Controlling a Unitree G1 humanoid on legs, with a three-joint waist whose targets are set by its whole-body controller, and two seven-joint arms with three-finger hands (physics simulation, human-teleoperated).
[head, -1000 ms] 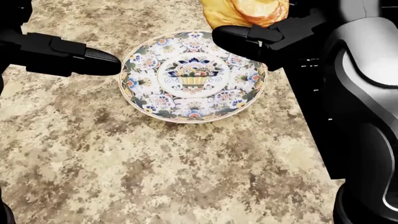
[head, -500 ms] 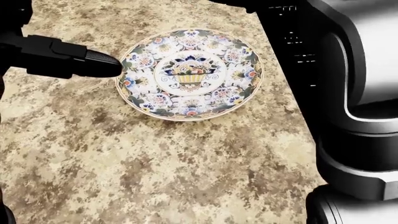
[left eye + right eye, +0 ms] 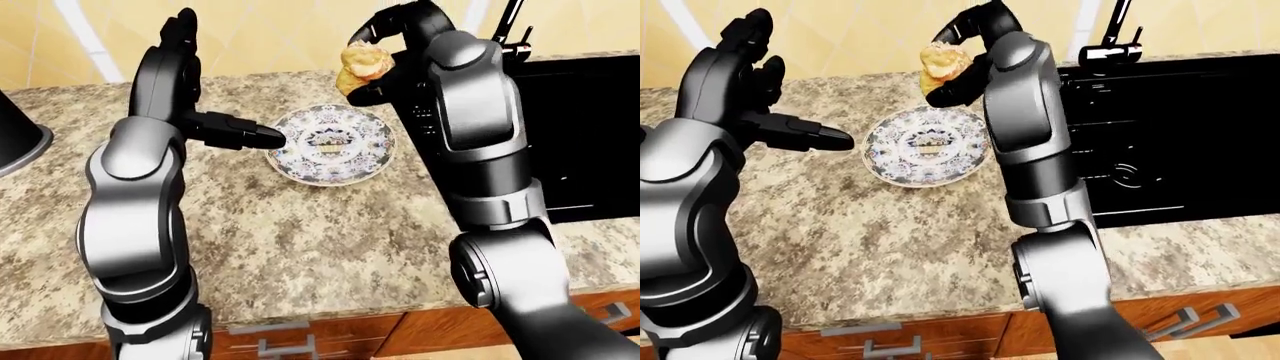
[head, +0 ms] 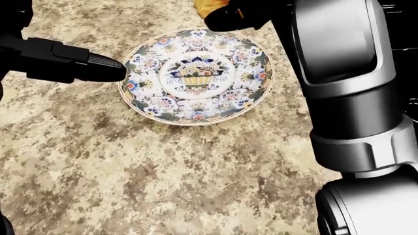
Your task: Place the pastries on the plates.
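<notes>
Right hand is what we watch first: its fingers are closed around the pastry, one finger curling over the top and another pressing from below, so the pastry hangs in the air and touches nothing else. The plate lies on the bench, flat and without food on it. In the eye views the pastry is above the plate's upper right rim, not over its middle. In the head view only a small orange corner of it shows at the top edge, just past the plate's far rim.

So the relation that matters is this: the plate lies below the pastry and a little toward the lower left of the left-eye view. We judge that the hand must come down and also move slightly that way, so the pastry lands on the painted centre and not on the rim. The pastry looks lumpy and rather round, so we cannot name a clear long axis.

Our left hand is beside the plate's left rim, very close to it, with a finger pointing at the rim. It holds nothing and its fingers are apart. It is nearer to the plate, but the right hand carries the pastry. At the right we see a dark sink.
</notes>
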